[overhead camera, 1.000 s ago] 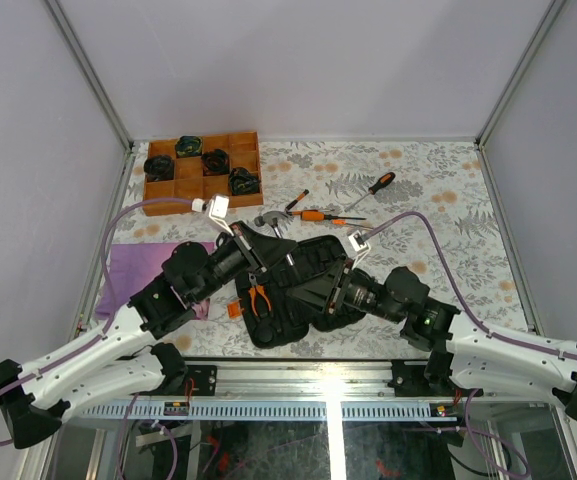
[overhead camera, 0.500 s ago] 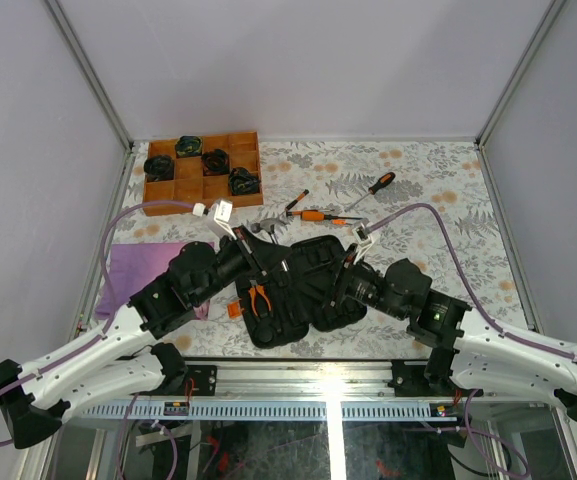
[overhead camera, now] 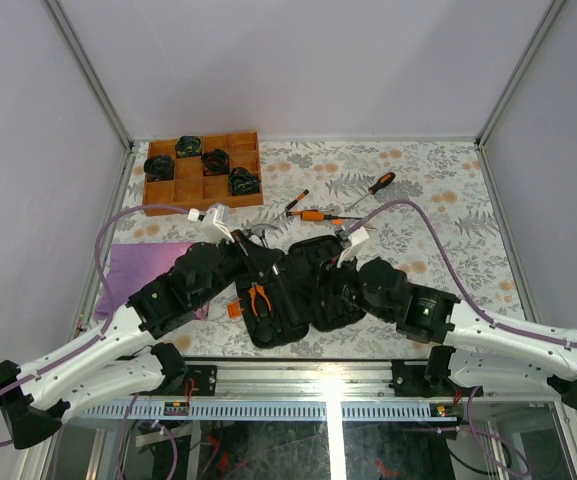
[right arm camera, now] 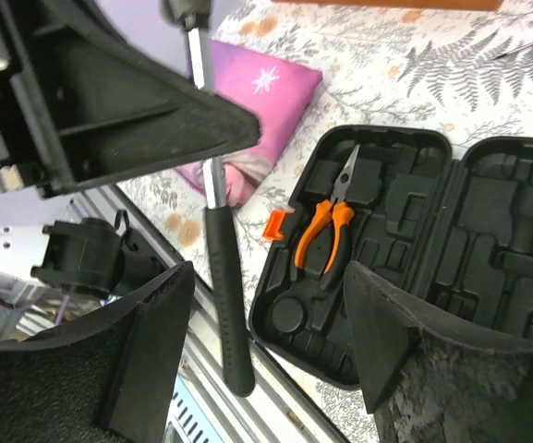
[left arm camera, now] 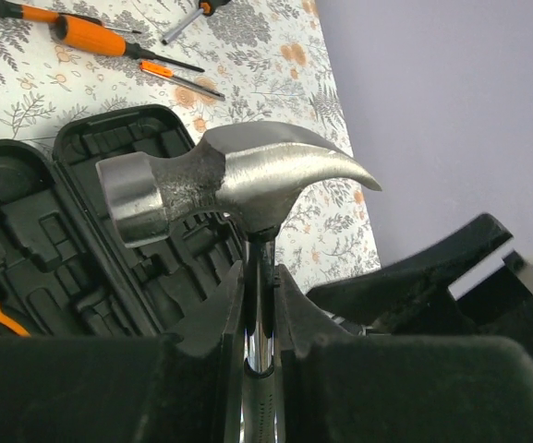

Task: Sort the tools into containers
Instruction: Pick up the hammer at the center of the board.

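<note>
- Here, the left gripper (left arm camera: 260, 281) is clamped on the black-handled steel claw hammer (left arm camera: 224, 180). Its fingers pinch the bare polished shank directly under the head, which stands just above the fingertips.
- The hammer's black rubber grip hangs below that gripper, free in the air. In the right wrist view it hangs just ahead of the right gripper's fingers and seems to touch neither.
- The right gripper (right arm camera: 268, 277) has its fingers spread wide apart and holds nothing.
- Beneath both grippers lies the black hard-shell tool case (right arm camera: 451, 240), open flat on the floral-patterned bench (left arm camera: 275, 65).
- Orange-handled pliers (right arm camera: 326, 226) sit in a moulded slot in the half of the case under the left gripper.
- Beyond the left gripper, past the case's far edge, orange-and-black screwdrivers (left arm camera: 100, 37) lie loose on the bench.
- How the hammer will handle, as a judgement: it is rigid and head-heavy. The polished shank looks slick, so a pinch this close to the head carries the weight well but lets the long handle swing or twist.
- The rubber grip looks like the surer place to take hold, because it is thicker and offers more friction.
- The screwdrivers should be light, stiff and apt to roll. The thick middle of the handle looks like the best place to take them.
</note>
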Available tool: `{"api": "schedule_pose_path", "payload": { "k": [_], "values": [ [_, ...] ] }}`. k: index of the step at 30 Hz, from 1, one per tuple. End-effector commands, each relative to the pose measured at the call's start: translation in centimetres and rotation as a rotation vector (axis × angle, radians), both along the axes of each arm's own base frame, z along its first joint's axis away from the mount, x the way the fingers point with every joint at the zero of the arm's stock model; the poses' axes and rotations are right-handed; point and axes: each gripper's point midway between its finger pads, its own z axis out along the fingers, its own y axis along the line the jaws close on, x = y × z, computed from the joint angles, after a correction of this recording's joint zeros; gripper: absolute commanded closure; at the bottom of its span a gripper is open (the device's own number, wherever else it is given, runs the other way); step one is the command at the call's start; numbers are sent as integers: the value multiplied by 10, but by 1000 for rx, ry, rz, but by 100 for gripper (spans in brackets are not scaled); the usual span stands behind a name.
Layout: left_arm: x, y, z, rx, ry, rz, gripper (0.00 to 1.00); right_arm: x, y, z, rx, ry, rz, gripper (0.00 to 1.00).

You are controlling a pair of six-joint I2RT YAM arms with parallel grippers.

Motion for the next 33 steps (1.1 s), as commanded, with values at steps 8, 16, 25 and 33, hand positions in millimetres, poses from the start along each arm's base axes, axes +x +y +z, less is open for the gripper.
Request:
{"api": "schedule_pose_path", "payload": {
  "k": [8,16,25,33],
  "values": [
    [11,3,23,-38,-30,60,100,-12,28,17,-24,-98,4,14],
    [12,3,18,-32,-17,66,100,-16,30,8,-7,-92,22,20],
    [12,-1,17,-35,-11,53,100,-16,40,-14,-57,-71,42,35],
    [11,-1,10,-34,-2,53,100,-12,45,-36,-132,-54,34,47]
  ]
}}
